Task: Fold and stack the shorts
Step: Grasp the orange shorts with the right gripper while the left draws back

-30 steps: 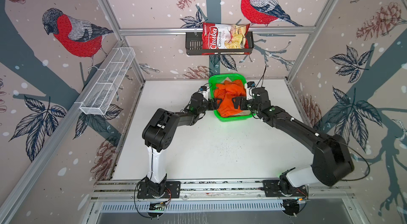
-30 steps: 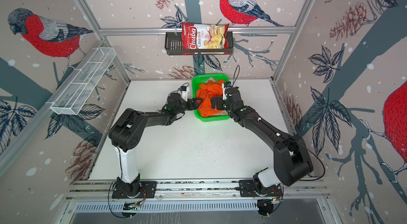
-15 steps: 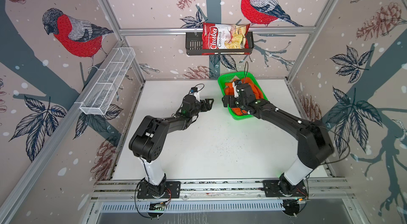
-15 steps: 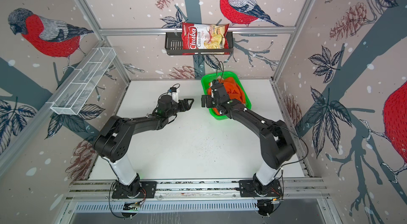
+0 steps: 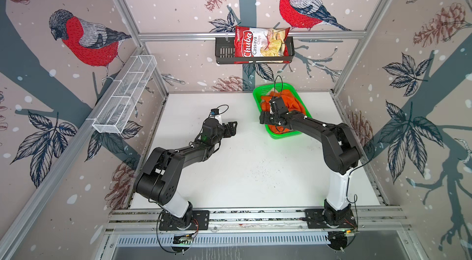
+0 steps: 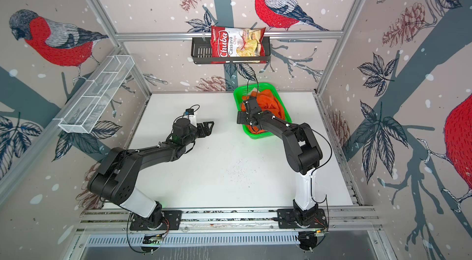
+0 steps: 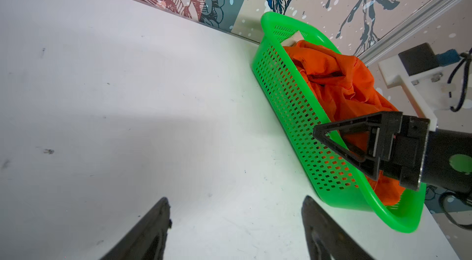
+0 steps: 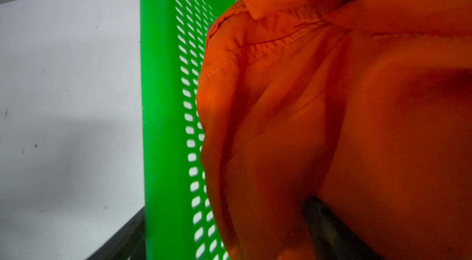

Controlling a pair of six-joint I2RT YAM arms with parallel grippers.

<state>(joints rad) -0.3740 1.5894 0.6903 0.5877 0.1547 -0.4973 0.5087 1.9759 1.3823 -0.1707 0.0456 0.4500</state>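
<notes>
One table, one basket, one pair of orange shorts inside it.
The white table is mostly bare, with wide free room across the middle and front, and walls close in its left, back and right edges. I count one wire shelf on the left wall and one black shelf on the back wall holding one bag of chips. The green basket sits near the table's back edge, right of the middle. The orange shorts are crumpled in it and heaped above the rim. A pale scrap shows at its far end, and I cannot tell what it is. My left pincer hangs spread and empty over bare table, apart from the basket. My right pincer is spread astride the basket's left wall, one finger outside and one among the orange cloth.
</notes>
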